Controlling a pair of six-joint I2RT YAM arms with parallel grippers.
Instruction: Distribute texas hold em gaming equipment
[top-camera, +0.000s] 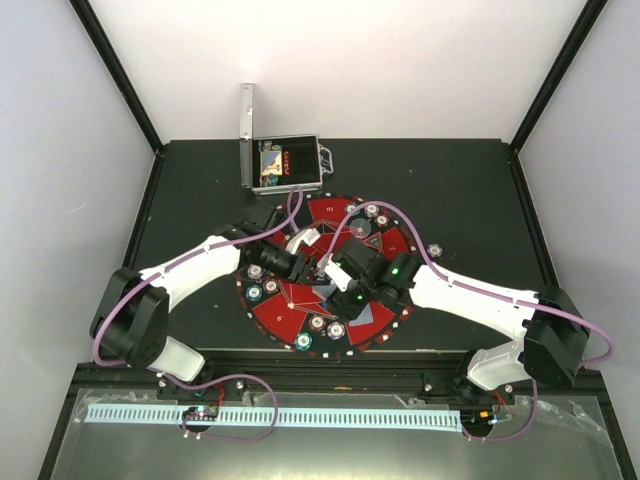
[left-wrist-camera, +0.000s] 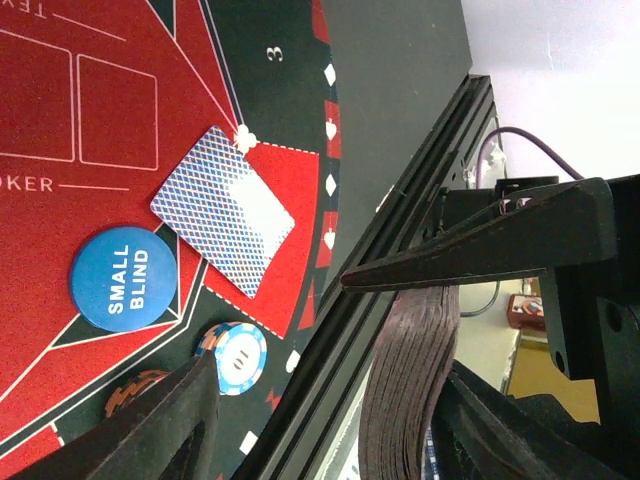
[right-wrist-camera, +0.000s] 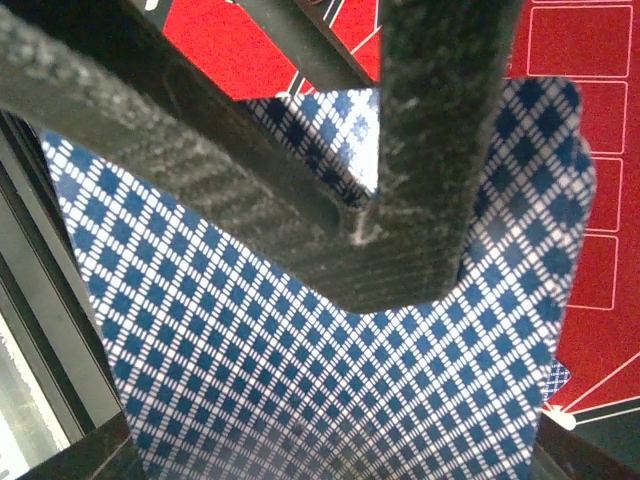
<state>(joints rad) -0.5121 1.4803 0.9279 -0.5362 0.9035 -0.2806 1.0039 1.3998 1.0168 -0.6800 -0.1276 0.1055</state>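
Observation:
In the left wrist view a thick deck of playing cards (left-wrist-camera: 410, 380) stands on edge between my left gripper's (left-wrist-camera: 330, 405) open fingers, with a wide gap to the left finger (left-wrist-camera: 180, 420). A black wedge-shaped finger (left-wrist-camera: 470, 250) lies across the deck's top. My right gripper (right-wrist-camera: 330, 400) is shut on that deck (right-wrist-camera: 300, 380), whose blue diamond-patterned back fills its view. Both grippers, left (top-camera: 303, 262) and right (top-camera: 338, 272), meet over the mat's centre. On the mat lie a single card (left-wrist-camera: 222, 210), a blue SMALL BLIND disc (left-wrist-camera: 123, 277) and a teal-and-white chip (left-wrist-camera: 235, 357).
The round red-and-black mat (top-camera: 275, 310) covers the table's middle, with chips (top-camera: 303, 343) spaced round its rim and grey-blue cards (top-camera: 370, 318) on its near side. An open silver case (top-camera: 285, 165) stands behind it. The table's front rail (left-wrist-camera: 400, 200) runs well away from the deck.

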